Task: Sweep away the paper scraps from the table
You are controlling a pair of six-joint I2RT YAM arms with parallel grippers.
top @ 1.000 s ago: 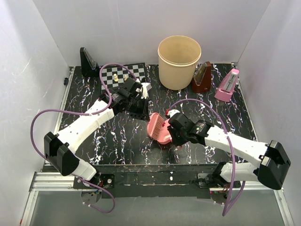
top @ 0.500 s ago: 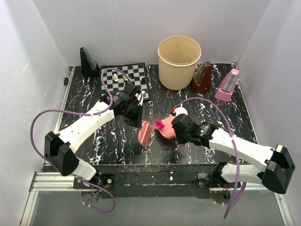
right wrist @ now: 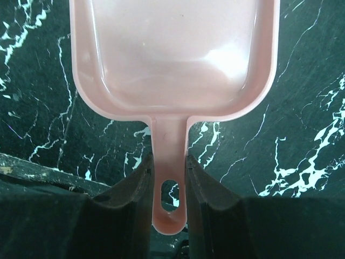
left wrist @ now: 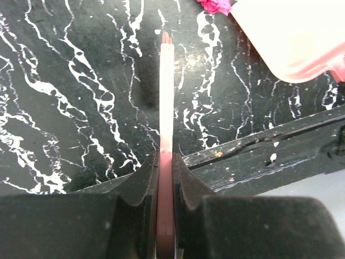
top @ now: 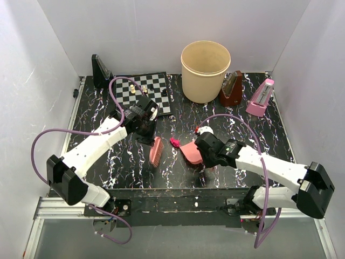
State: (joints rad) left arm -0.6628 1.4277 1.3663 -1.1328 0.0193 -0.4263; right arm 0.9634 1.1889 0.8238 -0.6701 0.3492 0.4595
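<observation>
My left gripper (top: pixel 149 137) is shut on the handle of a pink brush (top: pixel 156 151), which stands on the black marbled table (top: pixel 124 162) left of centre. In the left wrist view the brush (left wrist: pixel 166 97) shows edge-on between the closed fingers (left wrist: pixel 143 183). My right gripper (top: pixel 201 153) is shut on the handle of a pink dustpan (top: pixel 190 152). In the right wrist view the pan (right wrist: pixel 172 54) looks empty. One magenta paper scrap (top: pixel 174 142) lies at the pan's left lip and also shows in the left wrist view (left wrist: pixel 213 4). A small red bit (top: pixel 198 129) sits by the right wrist.
A beige bucket (top: pixel 205 70) stands at the back centre. A chessboard (top: pixel 143 89) with chess pieces lies back left, beside a black stand (top: pixel 101 72). A brown metronome (top: pixel 232 89) and a pink metronome (top: pixel 260 98) stand back right. The table's near edge (left wrist: pixel 259 145) is close to the brush.
The left gripper has drawn the brush left, away from the dustpan. The magenta scrap that sat on the pan's lip now lies on the table beside it. The pan lies flatter.
</observation>
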